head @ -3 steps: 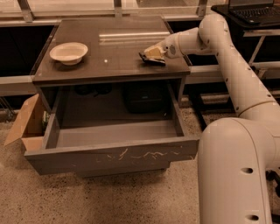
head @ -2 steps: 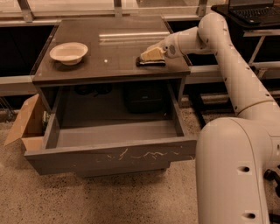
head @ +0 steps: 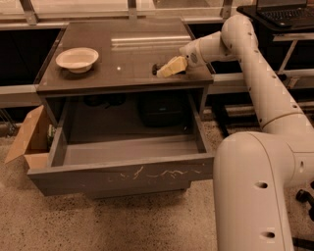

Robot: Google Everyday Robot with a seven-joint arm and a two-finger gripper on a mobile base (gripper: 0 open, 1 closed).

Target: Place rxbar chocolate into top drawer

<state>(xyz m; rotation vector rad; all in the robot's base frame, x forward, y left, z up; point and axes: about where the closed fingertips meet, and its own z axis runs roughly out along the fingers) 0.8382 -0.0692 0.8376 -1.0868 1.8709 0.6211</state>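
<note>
My gripper (head: 166, 69) is over the right front part of the grey cabinet top (head: 122, 63), close to its front edge. It is open over the rxbar chocolate (head: 155, 68), of which only a small dark end shows at the fingertips, low over the surface. The top drawer (head: 122, 174) is pulled wide open below and in front of the gripper. Its grey front panel has whitish scratches, and the inside that shows holds a black case and other dark things at the back.
A white round bowl (head: 77, 59) sits on the left of the cabinet top. A brown cardboard box (head: 29, 139) stands open on the floor beside the drawer's left side. My arm's white body (head: 260, 191) fills the right foreground. A laptop (head: 284, 10) is at the far right.
The gripper has opened fully but hardly moved, and the dark bar is still on the cabinet top. The drawer and bowl have not moved.
</note>
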